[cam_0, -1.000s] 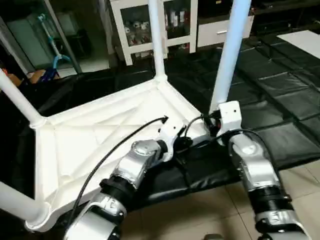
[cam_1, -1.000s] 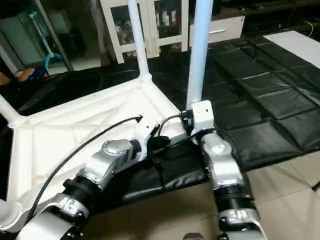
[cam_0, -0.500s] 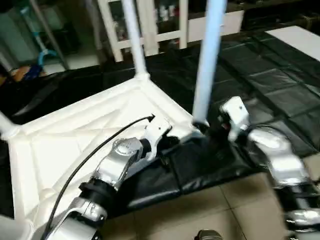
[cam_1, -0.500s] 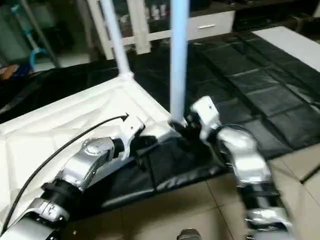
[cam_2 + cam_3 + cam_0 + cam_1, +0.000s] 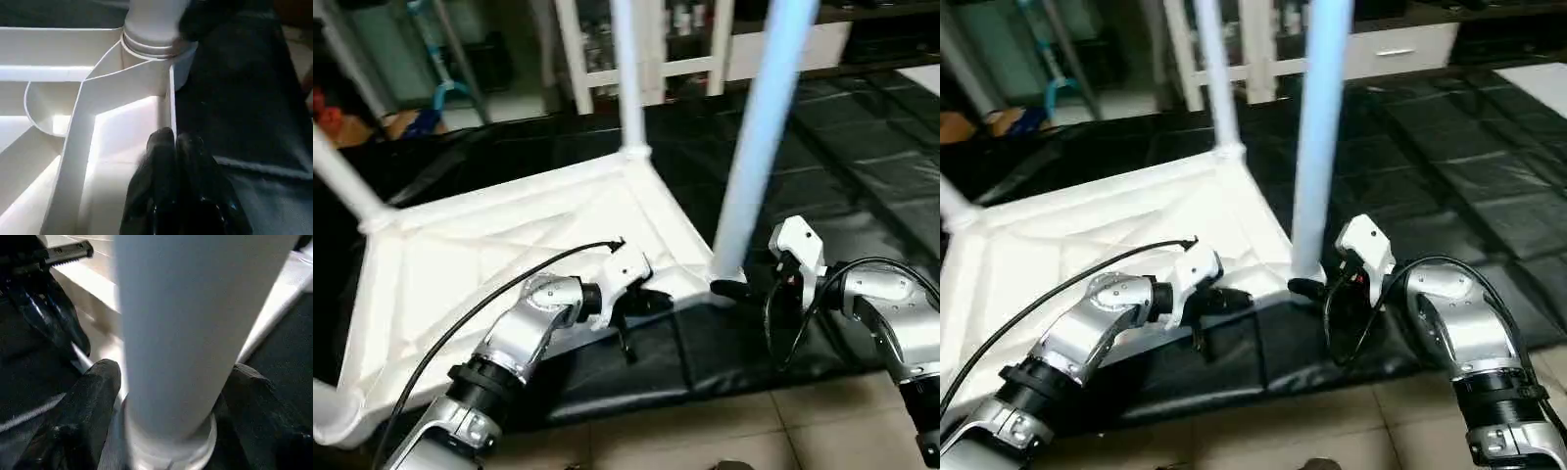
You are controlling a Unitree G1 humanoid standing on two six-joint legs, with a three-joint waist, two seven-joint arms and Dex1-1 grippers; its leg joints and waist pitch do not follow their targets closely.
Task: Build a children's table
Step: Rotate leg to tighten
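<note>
White plastic tabletop (image 5: 499, 245) is lying ribbed underside up on black-covered table, legs standing in its corner sockets. Nearest leg (image 5: 759, 137) is rising between the spread fingers of right tool (image 5: 166, 421). Left tool (image 5: 177, 147), fingers pressed together, is resting at the tabletop's rim.

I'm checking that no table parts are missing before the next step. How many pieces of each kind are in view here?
tabletop: 1
legs: 4
Total: 5
</note>
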